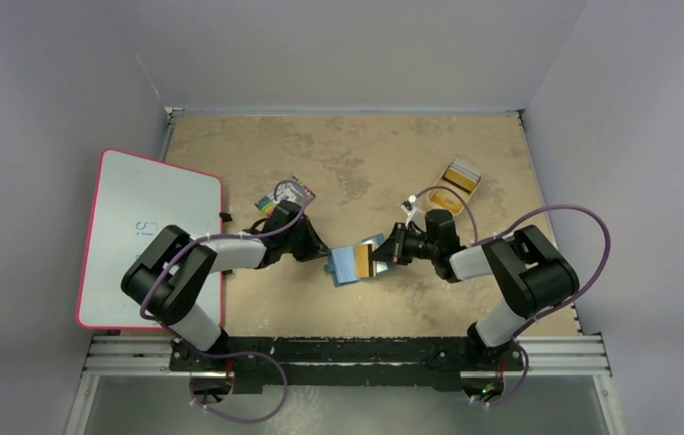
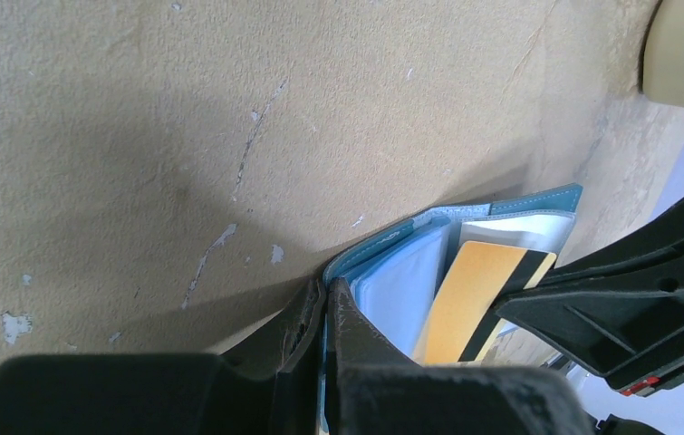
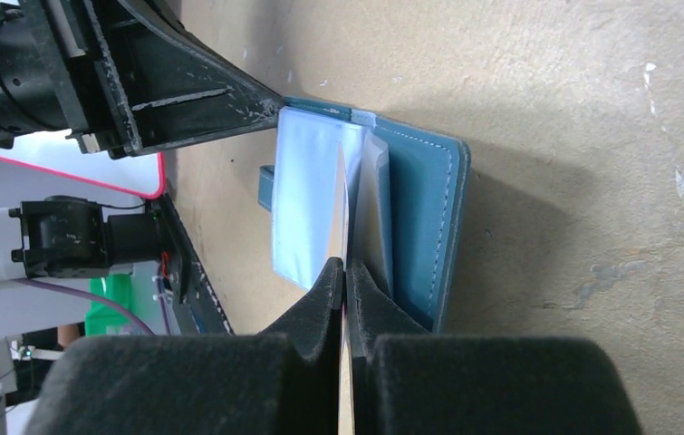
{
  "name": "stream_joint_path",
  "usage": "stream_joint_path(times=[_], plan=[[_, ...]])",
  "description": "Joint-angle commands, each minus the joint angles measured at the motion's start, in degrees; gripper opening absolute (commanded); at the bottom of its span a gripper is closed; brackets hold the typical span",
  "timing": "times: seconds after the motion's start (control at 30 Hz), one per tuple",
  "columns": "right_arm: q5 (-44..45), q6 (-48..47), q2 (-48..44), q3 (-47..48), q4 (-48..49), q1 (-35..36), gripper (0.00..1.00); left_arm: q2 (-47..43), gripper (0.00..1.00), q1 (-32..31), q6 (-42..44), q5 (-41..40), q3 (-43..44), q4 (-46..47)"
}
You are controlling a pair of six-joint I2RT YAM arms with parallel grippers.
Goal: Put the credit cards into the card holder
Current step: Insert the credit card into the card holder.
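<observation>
The teal-blue card holder (image 1: 345, 265) stands open on the table's middle, its light blue lining (image 2: 401, 281) facing the right arm. My left gripper (image 2: 327, 297) is shut on the holder's left cover edge. My right gripper (image 3: 344, 270) is shut on an orange-yellow credit card (image 2: 476, 301) with a black stripe. The card's far end lies among the holder's inner leaves (image 3: 306, 204). In the right wrist view the card shows only edge-on. Another orange credit card (image 1: 461, 180) lies in the tan tray.
The shallow tan tray (image 1: 463, 167) sits at the back right, its rim (image 2: 682, 54) also in the left wrist view. A striped multicoloured flat pack (image 1: 287, 193) lies behind the left arm. A red-edged whiteboard (image 1: 139, 236) covers the left side.
</observation>
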Motion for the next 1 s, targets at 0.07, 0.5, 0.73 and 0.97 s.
stream_joint_path(times=[0.07, 0.5, 0.73, 0.97], plan=[[-0.7, -0.1, 1.8, 1.9, -4.3, 0.4, 0.00, -0.2, 0.00, 0.1, 0.8, -4.2, -1.0, -4.0], [-1.8, -5.0, 4.4, 6.7, -13.0, 1.5, 0.00, -0.7, 0.00, 0.1, 0.3, -4.2, -1.0, -3.7], [0.1, -6.8, 4.8, 8.7, -18.4, 1.6, 0.00, 0.0, 0.00, 0.1, 0.7, -4.7, -0.5, -4.1], [1.1, -7.9, 6.3, 11.7, -20.6, 4.0, 0.00, -1.3, 0.00, 0.1, 0.3, -4.8, -0.9, -4.0]])
